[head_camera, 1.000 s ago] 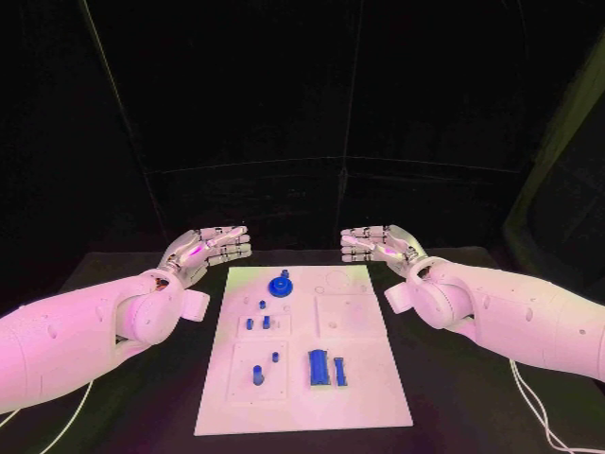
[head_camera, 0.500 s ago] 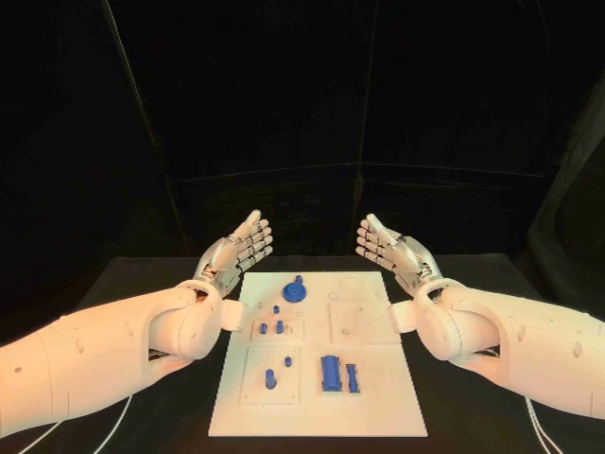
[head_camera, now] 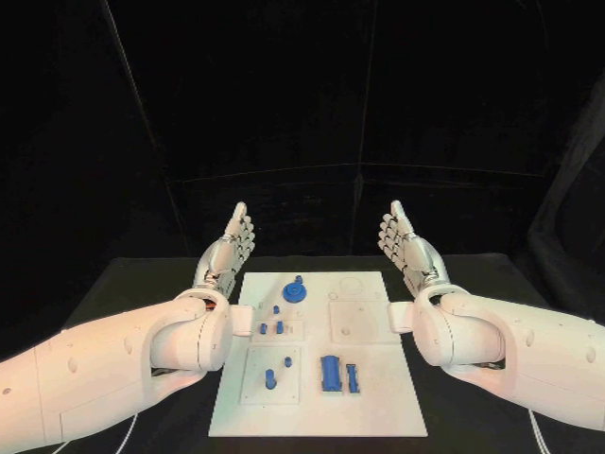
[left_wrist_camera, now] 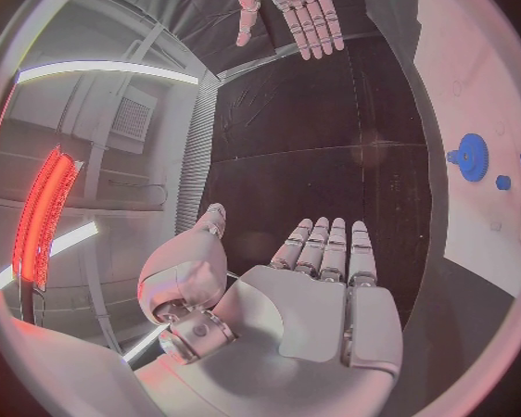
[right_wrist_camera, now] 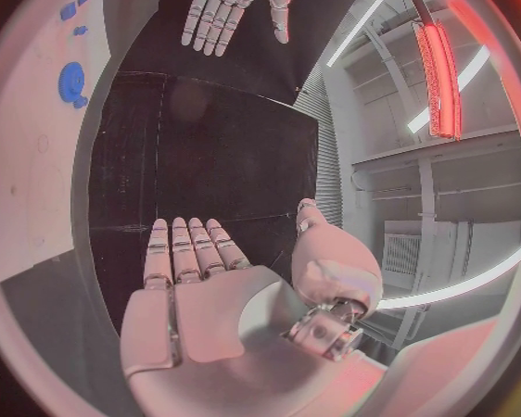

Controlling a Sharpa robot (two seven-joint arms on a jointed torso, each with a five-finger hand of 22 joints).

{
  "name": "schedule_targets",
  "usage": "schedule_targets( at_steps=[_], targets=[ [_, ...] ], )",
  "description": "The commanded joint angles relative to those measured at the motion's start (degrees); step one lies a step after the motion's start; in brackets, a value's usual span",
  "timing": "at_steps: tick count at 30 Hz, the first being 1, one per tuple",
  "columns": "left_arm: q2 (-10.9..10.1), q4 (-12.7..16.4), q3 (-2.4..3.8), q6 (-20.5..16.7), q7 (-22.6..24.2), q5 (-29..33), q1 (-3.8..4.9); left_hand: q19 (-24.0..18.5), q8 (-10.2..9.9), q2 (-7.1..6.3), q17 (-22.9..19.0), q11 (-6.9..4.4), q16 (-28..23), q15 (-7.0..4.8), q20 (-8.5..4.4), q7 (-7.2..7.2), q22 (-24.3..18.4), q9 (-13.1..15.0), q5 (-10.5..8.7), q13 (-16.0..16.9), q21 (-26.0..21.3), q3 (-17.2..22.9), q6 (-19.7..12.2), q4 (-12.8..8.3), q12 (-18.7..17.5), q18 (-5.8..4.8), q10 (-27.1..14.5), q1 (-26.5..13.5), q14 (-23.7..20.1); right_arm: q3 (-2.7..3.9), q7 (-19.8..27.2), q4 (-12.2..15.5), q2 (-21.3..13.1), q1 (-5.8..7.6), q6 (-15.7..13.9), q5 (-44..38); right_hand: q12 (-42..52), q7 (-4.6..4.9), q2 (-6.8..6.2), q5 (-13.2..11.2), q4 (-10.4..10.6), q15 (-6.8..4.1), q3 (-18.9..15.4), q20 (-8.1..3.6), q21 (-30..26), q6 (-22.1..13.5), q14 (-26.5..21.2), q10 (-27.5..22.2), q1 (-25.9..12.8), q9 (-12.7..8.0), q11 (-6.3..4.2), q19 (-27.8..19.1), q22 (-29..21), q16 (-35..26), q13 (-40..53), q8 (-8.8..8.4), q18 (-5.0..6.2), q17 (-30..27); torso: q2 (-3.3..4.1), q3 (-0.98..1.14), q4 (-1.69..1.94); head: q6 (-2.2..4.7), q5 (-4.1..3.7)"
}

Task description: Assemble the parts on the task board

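On the left hand (head_camera: 228,248) the fingers (head_camera: 237,222) are straight and held together, pointing away from the robot and up, with nothing in them; its wrist view shows the flat palm (left_wrist_camera: 312,310) and the thumb off to one side. The right hand (head_camera: 407,248) mirrors it: fingers (head_camera: 397,219) stretched out and empty, palm turned inward toward the other hand, thumb apart in its own wrist view (right_wrist_camera: 203,306). Both hands hover above the far end of the black table (head_camera: 139,293), one at each side of the task board (head_camera: 317,407), touching nothing.

The task board lies flat in the middle of the table, its long side running away from the robot, between the two white forearms. On it, near the far end and left of centre, sits a round blue part (head_camera: 295,288) with a small stub on top. Just nearer are three small blue pegs (head_camera: 270,323) close together. Nearer still, on the left, are two more small blue pieces (head_camera: 277,372), and just beside them toward the middle a larger blue block (head_camera: 330,373) with a thin blue bar (head_camera: 354,377) close at its right side. I cannot tell whether these stand in sockets or lie loose.
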Motion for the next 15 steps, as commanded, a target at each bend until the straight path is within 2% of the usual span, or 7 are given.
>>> schedule_targets(
  at_steps=[1, 15],
  targets=[
    [0.0, 0.2, 0.11, -3.7, 1.3, -1.1, 0.06, -3.4, -0.2, 0.00, -0.2, -0.12, -0.6, -0.07, -0.85, -0.14, -0.6, -0.1, -0.21, -0.1, -0.5, -3.9, -4.0, 0.0, -0.4, -1.22, -4.3, -5.3, -4.0, 0.06, 1.5, 0.2, 0.0, 0.10, -2.4, 1.2, -0.3, -0.18, -0.09, -0.4, 0.0, -0.05, 0.7, -0.38, -0.4, -4.1, -4.9, -4.8, -6.5, -0.1, -0.06, -4.5, -0.3, -0.3, -0.1, -0.22, -1.27, -0.2, 0.00, 0.01, 0.00, -0.01, 0.00],
    [0.0, 0.2, 0.11, -3.7, 1.3, -1.1, 0.06, -6.3, -0.2, 0.00, -0.2, -0.12, -0.6, -0.07, -0.85, -0.14, -0.6, -0.1, -0.21, -0.1, -0.5, -3.9, -7.5, 0.0, -0.4, -1.22, -8.0, -10.0, -7.5, 0.06, 1.5, 0.2, 0.0, 0.10, -2.4, 1.2, -0.3, -0.18, -0.09, -0.4, 0.0, -0.05, 0.7, -0.38, -0.4, -7.6, -9.3, -9.0, -12.2, -0.1, -0.06, -8.4, -0.3, -0.3, -0.1, -0.22, -1.27, -0.2, 0.00, 0.01, 0.00, -0.01, 0.00]
  ],
)
